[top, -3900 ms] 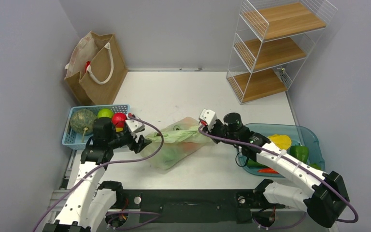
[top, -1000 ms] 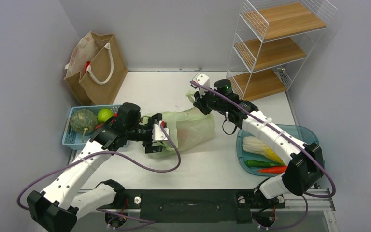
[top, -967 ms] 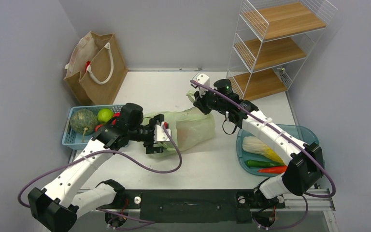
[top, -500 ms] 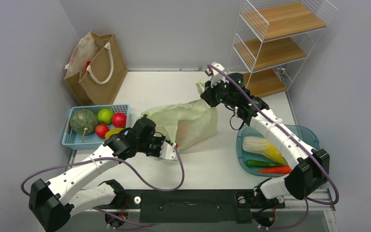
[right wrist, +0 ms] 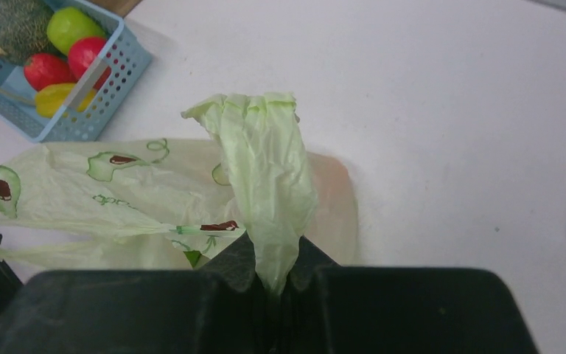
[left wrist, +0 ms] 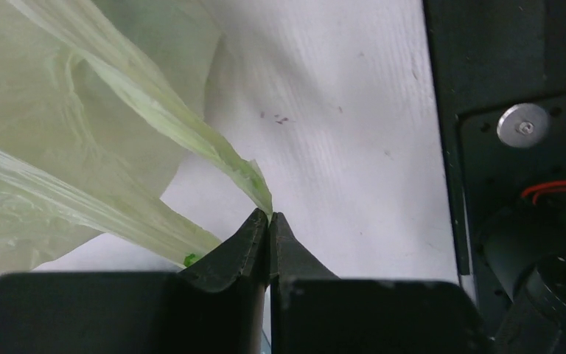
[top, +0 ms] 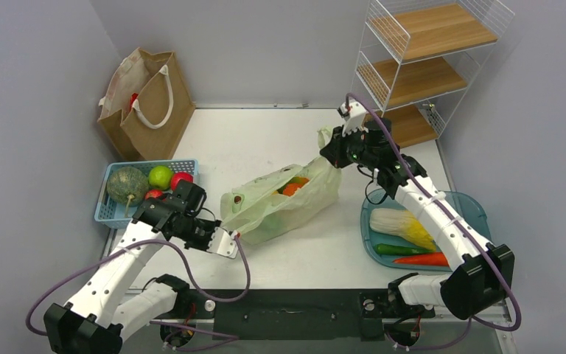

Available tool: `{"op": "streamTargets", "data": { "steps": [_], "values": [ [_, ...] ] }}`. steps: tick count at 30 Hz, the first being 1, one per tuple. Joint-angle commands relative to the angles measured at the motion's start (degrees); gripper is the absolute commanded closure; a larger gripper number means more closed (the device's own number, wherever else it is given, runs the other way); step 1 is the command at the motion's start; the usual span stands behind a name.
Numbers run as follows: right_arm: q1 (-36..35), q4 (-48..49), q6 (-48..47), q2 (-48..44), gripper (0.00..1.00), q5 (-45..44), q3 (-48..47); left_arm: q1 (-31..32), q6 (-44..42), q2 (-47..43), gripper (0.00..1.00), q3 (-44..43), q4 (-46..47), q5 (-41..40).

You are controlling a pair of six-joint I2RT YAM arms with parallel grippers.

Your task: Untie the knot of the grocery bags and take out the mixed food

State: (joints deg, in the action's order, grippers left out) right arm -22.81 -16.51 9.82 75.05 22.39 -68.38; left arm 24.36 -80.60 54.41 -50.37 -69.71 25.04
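Note:
The pale green plastic grocery bag (top: 284, 206) lies mid-table, its mouth pulled wide between my two grippers. In the opening shows the mixed food (top: 292, 187), an orange piece beside something green. My left gripper (top: 232, 236) is shut on a thin strip of the bag's near-left handle (left wrist: 214, 151); in the left wrist view its jaws (left wrist: 269, 215) pinch the strip's tip. At the far right my right gripper (top: 329, 150) is shut on the other handle (right wrist: 265, 169), bunched between its jaws (right wrist: 269, 284). No tied knot is in view. The brown burlap bag (top: 147, 103) stands far left.
A blue basket (top: 110, 214) with a pumpkin, a green fruit and red pieces sits behind my left arm. Right of the bag, a blue tray (top: 479, 210) holds a cabbage and peppers. A white wire shelf (top: 420, 66) stands at the far right corner.
My left gripper shut on the bag's near handle and drew it toward the near left. The right gripper carried its handle up and toward the far side. The bag's mouth spread open, showing food.

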Motion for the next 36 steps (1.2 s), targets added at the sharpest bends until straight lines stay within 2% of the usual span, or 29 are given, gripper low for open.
{"op": "streamTargets", "data": {
  "steps": [1, 3, 5, 7, 8, 9, 11, 14, 16, 17, 18, 19, 20, 21, 23, 26, 29, 33, 36],
  "values": [
    [1.5, 2.2, 0.3, -4.0, 1.00, -2.9, 4.7, -2.5, -9.1, 0.2, 1.00, 3.1, -16.3, -6.1],
    [1.5, 2.0, 0.1, -5.0, 1.00, -2.4, 6.3, -2.8, -8.5, -0.8, 1.00, -0.3, -15.1, -3.8],
    [1.2, 2.1, 0.3, -6.0, 1.00, -1.5, 7.3, -2.8, -1.0, -1.8, 0.81, -7.3, -10.4, 4.2],
    [0.5, 3.0, 0.7, -6.9, 1.00, -1.1, 7.7, -2.2, 14.4, -1.5, 0.47, -14.3, -3.8, 13.7],
    [0.3, 3.4, 1.0, -7.1, 1.00, -0.9, 7.6, -1.3, 18.9, -1.0, 0.41, -16.5, -1.0, 15.0],
    [-0.2, 4.1, 1.4, -7.3, 1.00, -0.9, 7.5, -0.8, 27.3, 0.5, 0.36, -20.8, 3.8, 16.5],
    [-0.8, 4.8, 1.9, -7.3, 1.00, -0.8, 7.1, 0.2, 34.6, 3.5, 0.31, -27.1, 7.2, 19.7],
    [-1.6, 5.7, 2.7, -7.8, 1.00, -1.6, 6.4, 0.6, 45.3, 8.3, 0.29, -33.7, 12.3, 23.3],
    [-2.1, 6.5, 3.8, -8.2, 1.00, -1.9, 6.5, 0.9, 55.1, 10.4, 0.33, -35.4, 19.4, 25.2],
    [-2.2, 7.1, 4.4, -8.3, 1.00, -2.1, 6.7, 2.6, 61.9, 11.0, 0.42, -34.9, 26.1, 24.1],
    [-2.3, 7.5, 5.5, -8.3, 1.00, -2.1, 6.9, 4.0, 64.6, 12.1, 0.48, -33.4, 29.2, 22.8],
    [-2.5, 8.1, 6.0, -8.4, 1.00, -2.3, 7.3, 7.0, 67.3, 13.0, 0.63, -32.6, 34.0, 19.8],
    [-2.6, 8.3, 6.5, -8.4, 1.00, -2.4, 7.4, 8.3, 67.8, 14.8, 0.71, -31.1, 37.2, 18.7],
    [-2.8, 8.4, 6.7, -8.4, 1.00, -2.8, 7.8, 10.4, 68.0, 15.9, 0.90, -30.3, 38.5, 18.6],
    [-2.7, 8.5, 7.1, -8.2, 1.00, -3.6, 8.3, 12.3, 68.9, 19.3, 1.00, -28.4, 42.5, 19.7],
    [-2.3, 8.7, 7.9, -7.8, 1.00, -4.1, 8.7, 14.1, 68.2, 25.9, 1.00, -27.6, 43.5, 19.5],
    [-1.8, 8.1, 7.5, -8.4, 1.00, -4.0, 8.6, 13.0, 68.3, 31.7, 1.00, -27.4, 43.5, 13.8],
    [-0.7, 5.0, 6.5, -9.9, 1.00, -4.1, 9.6, 8.6, 67.9, 34.9, 1.00, -24.3, 47.4, 2.5],
    [0.4, 2.8, 6.5, -11.7, 1.00, -4.1, 10.7, 6.3, 60.0, 37.5, 1.00, -22.2, 46.0, -8.5]
  ]
}}
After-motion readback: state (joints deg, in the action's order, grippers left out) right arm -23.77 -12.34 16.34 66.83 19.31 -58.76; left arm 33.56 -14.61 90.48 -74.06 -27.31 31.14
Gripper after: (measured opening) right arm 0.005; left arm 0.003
